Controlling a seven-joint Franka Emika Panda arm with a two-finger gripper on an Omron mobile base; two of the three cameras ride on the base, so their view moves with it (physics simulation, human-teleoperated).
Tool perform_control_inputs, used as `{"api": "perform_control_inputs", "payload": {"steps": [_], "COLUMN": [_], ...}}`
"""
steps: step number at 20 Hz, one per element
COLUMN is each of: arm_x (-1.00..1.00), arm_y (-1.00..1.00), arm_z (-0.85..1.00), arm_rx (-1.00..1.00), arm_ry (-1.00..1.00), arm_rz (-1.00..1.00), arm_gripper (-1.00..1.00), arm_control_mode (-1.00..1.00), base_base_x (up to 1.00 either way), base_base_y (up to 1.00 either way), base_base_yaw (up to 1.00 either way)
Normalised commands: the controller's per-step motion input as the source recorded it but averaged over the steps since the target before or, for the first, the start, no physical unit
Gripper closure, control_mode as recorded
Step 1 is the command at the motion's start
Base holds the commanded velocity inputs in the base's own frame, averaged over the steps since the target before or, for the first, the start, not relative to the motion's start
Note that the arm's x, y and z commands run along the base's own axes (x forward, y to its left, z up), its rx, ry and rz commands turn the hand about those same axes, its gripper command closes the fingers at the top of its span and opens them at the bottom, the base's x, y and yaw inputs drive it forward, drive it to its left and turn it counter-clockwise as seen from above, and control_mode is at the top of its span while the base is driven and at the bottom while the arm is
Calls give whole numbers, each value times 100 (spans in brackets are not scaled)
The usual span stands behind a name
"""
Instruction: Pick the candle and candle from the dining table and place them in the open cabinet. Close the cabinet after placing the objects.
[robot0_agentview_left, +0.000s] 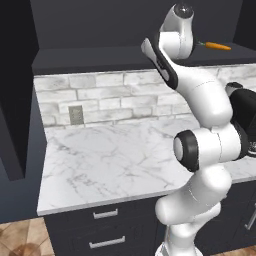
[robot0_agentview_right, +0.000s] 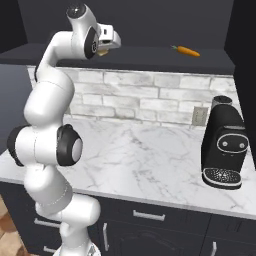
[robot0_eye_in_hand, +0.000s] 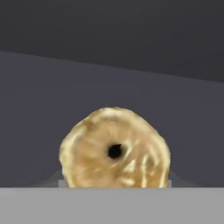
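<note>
A short golden-tan candle (robot0_eye_in_hand: 114, 151) with a dark wick hole sits close in front of the hand camera, and my gripper (robot0_eye_in_hand: 114, 177) is shut on it from both sides. From the right base view the arm is stretched up, with the gripper (robot0_agentview_right: 104, 49) and a sliver of the tan candle (robot0_agentview_right: 102, 52) just over the left part of the dark cabinet's shelf (robot0_agentview_right: 150, 59). The dark shelf floor (robot0_eye_in_hand: 43, 109) and back wall of the cabinet spread out behind the candle. In the left base view the cabinet shelf (robot0_agentview_left: 90, 57) runs behind the raised arm. The dining table is out of view.
An orange carrot (robot0_agentview_right: 186, 51) (robot0_agentview_left: 217, 46) lies on the right part of the shelf. Below is a marble counter (robot0_agentview_right: 145, 155) backed by white brick, with a black coffee machine (robot0_agentview_right: 223, 145) at its right. Dark drawers (robot0_agentview_left: 107, 227) sit under the counter. A dark panel (robot0_agentview_left: 15, 100) stands at the left.
</note>
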Motion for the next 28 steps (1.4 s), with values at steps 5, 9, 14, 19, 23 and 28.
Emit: {"api": "perform_control_inputs", "payload": {"steps": [5,9,14,19,23,28], "arm_x": [45,32,41,49,56,53], "arm_y": [3,1,0,0,0,0], "arm_z": [0,-3,-2,-12,-12,-8], "arm_rx": [0,0,0,0,0,0], "arm_ry": [13,9,8,4,6,4], "arm_rz": [0,0,0,0,0,0], "arm_gripper": [100,100,100,100,100,100], "arm_control_mode": [-100,-100,-100,-100,-100,-100], "base_base_x": [0,0,0,0,0,0], "base_base_y": [0,0,0,0,0,0], "base_base_yaw": [0,0,0,0,0,0]}}
